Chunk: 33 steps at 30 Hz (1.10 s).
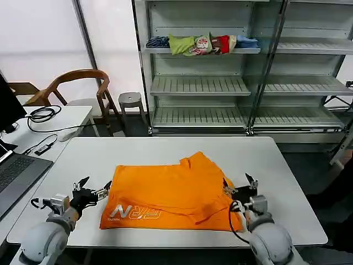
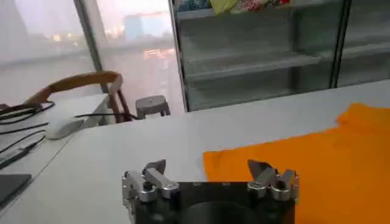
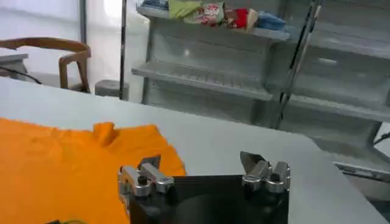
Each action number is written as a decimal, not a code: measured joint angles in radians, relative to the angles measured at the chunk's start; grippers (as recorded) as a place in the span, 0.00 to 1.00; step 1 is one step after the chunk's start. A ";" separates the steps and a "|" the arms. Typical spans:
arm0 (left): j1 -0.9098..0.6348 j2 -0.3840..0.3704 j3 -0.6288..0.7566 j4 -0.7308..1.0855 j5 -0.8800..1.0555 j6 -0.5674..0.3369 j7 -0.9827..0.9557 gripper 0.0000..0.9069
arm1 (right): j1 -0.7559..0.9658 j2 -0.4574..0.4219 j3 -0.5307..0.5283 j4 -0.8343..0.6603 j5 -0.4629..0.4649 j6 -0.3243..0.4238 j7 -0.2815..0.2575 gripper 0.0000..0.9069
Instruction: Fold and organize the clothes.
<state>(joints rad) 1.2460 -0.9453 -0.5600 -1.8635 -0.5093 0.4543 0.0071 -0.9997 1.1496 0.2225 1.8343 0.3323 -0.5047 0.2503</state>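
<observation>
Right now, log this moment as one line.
shirt: flat on table, partly folded, lettering up | left gripper: open, at shirt's left edge | right gripper: open, at shirt's right edge | holding: nothing

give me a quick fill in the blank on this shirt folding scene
1. The T-shirt on the table is coloured ____.
2. Its lettering is coloured ____.
3. Both the left gripper and right gripper have fingers that are ____.
4. The garment bundle lies on a ____.

Missing words: orange; white; open; shelf
</observation>
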 measured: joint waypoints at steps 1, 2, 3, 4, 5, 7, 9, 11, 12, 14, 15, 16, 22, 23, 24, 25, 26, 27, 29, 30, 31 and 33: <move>-0.017 0.002 0.010 0.017 -0.001 -0.003 0.001 1.00 | 0.028 0.009 -0.012 -0.026 0.001 0.000 -0.002 1.00; -0.035 0.003 0.020 0.034 -0.003 -0.006 0.002 1.00 | 0.053 0.016 -0.024 -0.051 0.001 0.001 -0.003 1.00; -0.054 0.003 0.031 0.054 -0.005 -0.009 0.002 1.00 | 0.078 0.024 -0.035 -0.077 0.001 0.002 -0.005 1.00; -0.073 0.002 0.042 0.072 -0.007 -0.011 0.005 1.00 | 0.103 0.033 -0.047 -0.106 0.001 0.005 -0.008 1.00; -0.093 0.002 0.054 0.092 -0.009 -0.014 0.007 1.00 | 0.126 0.041 -0.057 -0.131 0.002 0.008 -0.009 1.00; -0.128 -0.001 0.074 0.129 -0.010 -0.020 0.010 1.00 | 0.174 0.057 -0.077 -0.185 0.007 0.009 -0.016 1.00; -0.162 -0.004 0.095 0.166 -0.011 -0.026 0.016 1.00 | 0.215 0.072 -0.093 -0.232 0.014 0.008 -0.021 1.00; -0.195 -0.008 0.118 0.203 -0.011 -0.032 0.023 1.00 | 0.254 0.087 -0.109 -0.275 0.025 0.005 -0.024 1.00; -0.210 -0.010 0.128 0.219 -0.011 -0.034 0.026 1.00 | 0.272 0.094 -0.116 -0.295 0.028 0.005 -0.026 1.00; -0.244 -0.015 0.150 0.254 -0.011 -0.037 0.031 1.00 | 0.307 0.109 -0.129 -0.334 0.031 0.005 -0.031 1.00; -0.259 -0.018 0.160 0.271 -0.011 -0.040 0.035 1.00 | 0.322 0.116 -0.134 -0.352 0.032 0.005 -0.034 1.00; -0.273 -0.021 0.170 0.288 -0.011 -0.042 0.037 1.00 | 0.337 0.123 -0.138 -0.371 0.031 0.005 -0.036 1.00; -0.349 -0.039 0.223 0.382 -0.008 -0.055 0.057 1.00 | 0.413 0.175 -0.153 -0.496 0.008 0.027 -0.057 1.00; -0.357 -0.042 0.229 0.391 -0.008 -0.056 0.058 1.00 | 0.424 0.183 -0.155 -0.517 0.006 0.030 -0.060 1.00; -0.364 -0.044 0.233 0.399 -0.008 -0.057 0.060 1.00 | 0.432 0.191 -0.157 -0.537 0.003 0.031 -0.063 1.00; -0.372 -0.046 0.237 0.407 -0.008 -0.058 0.064 1.00 | 0.439 0.199 -0.161 -0.556 -0.001 0.032 -0.066 1.00; -0.378 -0.047 0.240 0.413 -0.008 -0.059 0.066 1.00 | 0.446 0.207 -0.164 -0.573 -0.004 0.033 -0.069 1.00; -0.384 -0.049 0.244 0.419 -0.008 -0.059 0.069 1.00 | 0.453 0.214 -0.166 -0.591 -0.007 0.035 -0.071 1.00; -0.395 -0.052 0.254 0.431 -0.008 -0.059 0.072 1.00 | 0.465 0.226 -0.166 -0.622 -0.013 0.038 -0.072 1.00; -0.400 -0.053 0.258 0.437 -0.007 -0.059 0.074 1.00 | 0.469 0.234 -0.166 -0.639 -0.014 0.038 -0.073 1.00; -0.404 -0.055 0.262 0.445 -0.006 -0.060 0.075 1.00 | 0.471 0.241 -0.166 -0.654 -0.017 0.038 -0.073 1.00; -0.413 -0.057 0.266 0.458 -0.004 -0.060 0.077 1.00 | 0.476 0.254 -0.168 -0.681 -0.020 0.040 -0.073 1.00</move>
<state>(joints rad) 0.8332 -1.0026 -0.2939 -1.4059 -0.5130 0.3944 0.0837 -0.5240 1.4036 0.0549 1.1533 0.3120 -0.4648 0.1776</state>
